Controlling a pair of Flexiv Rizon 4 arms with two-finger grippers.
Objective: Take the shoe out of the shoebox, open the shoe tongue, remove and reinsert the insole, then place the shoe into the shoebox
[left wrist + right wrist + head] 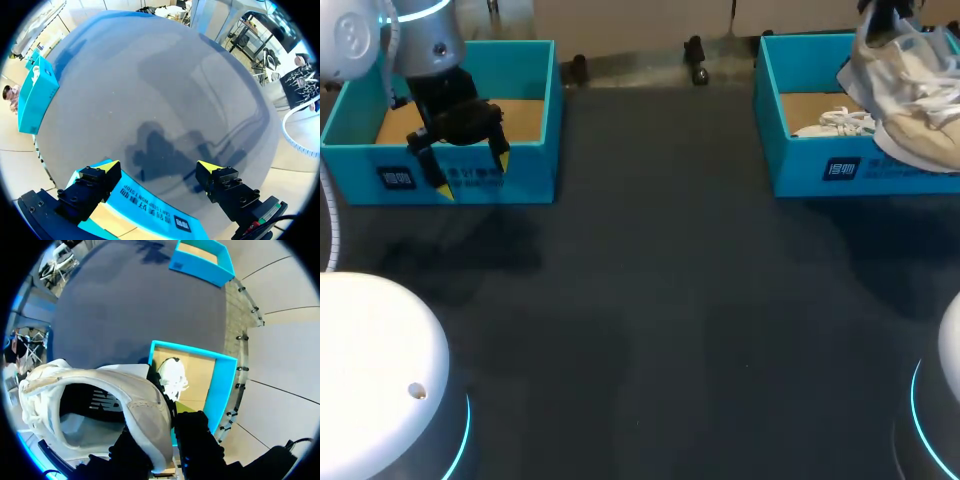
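A white and beige shoe [910, 95] hangs tilted over the front right of the blue shoebox [800, 165] at the back right. My right gripper [886, 18] holds it from above. In the right wrist view this gripper [167, 426] is shut on the shoe's [90, 400] collar wall, with the dark inside of the shoe showing. A second white shoe [172, 377] lies in the shoebox [222, 385] below. My left gripper [472, 175] stands open over the front wall of another blue box [535, 110] at the back left, with nothing between its fingers [107, 169].
The left box [150, 207] shows only its cardboard floor, and it also shows far ahead in the right wrist view [200, 262]. Dark table surface [660, 300] spreads between the two boxes. My arms' white bases sit at the near corners.
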